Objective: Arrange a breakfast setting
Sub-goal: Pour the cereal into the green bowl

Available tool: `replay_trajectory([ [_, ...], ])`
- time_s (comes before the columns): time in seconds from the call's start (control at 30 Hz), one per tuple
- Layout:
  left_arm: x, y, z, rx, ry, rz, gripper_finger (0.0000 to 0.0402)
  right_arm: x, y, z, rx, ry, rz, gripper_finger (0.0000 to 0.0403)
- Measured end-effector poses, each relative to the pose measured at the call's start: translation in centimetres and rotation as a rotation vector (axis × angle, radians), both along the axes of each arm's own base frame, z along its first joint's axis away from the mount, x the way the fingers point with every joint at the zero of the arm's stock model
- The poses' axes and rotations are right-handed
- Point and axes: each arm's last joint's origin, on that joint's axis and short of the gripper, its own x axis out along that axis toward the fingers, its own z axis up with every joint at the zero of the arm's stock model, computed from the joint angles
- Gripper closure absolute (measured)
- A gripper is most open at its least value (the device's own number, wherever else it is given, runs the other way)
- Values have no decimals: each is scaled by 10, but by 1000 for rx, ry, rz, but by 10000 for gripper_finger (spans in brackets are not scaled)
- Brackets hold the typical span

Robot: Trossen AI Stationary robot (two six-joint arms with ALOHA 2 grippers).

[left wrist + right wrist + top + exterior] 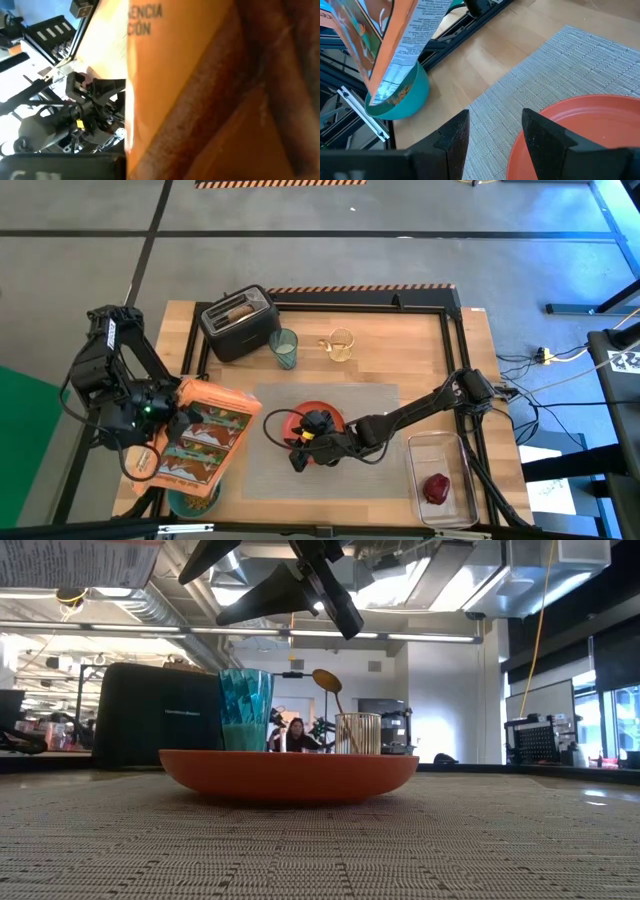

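An orange cereal box hangs tilted at the table's near left, its lower end over a teal bowl with cereal in it. My left gripper is shut on the box. My right gripper stands open well above the left part of the round orange plate, nothing between its fingers. The plate rests on the grey placemat. A teal cup and a glass with the gold spoon stand behind the mat. Toast sticks out of the black toaster. A red fruit lies in a clear tray. My left gripper holds the cereal box by its upper end, at the corner toward the table's left. The box fills more than half of the left wrist view and hides the fingers. The box is lifted clear of the table and tipped, its lower end down over the bowl.
The clear tray sits at the near right, beside the mat. A black frame rail runs around the table's far and side edges. Bare wood lies between the mat and the far rail.
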Motion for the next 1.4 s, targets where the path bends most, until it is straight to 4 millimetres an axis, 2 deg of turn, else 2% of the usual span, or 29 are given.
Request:
replay_trajectory([
  [0.6, 0, 0, -1, -56, 57, 24, 282, 0, 0, 0, -18, 3, 10, 231],
  [1.4, 18, 13, -2, -78, 151, 110, 282, 0, 0, 1, -15, -5, 10, 231],
])
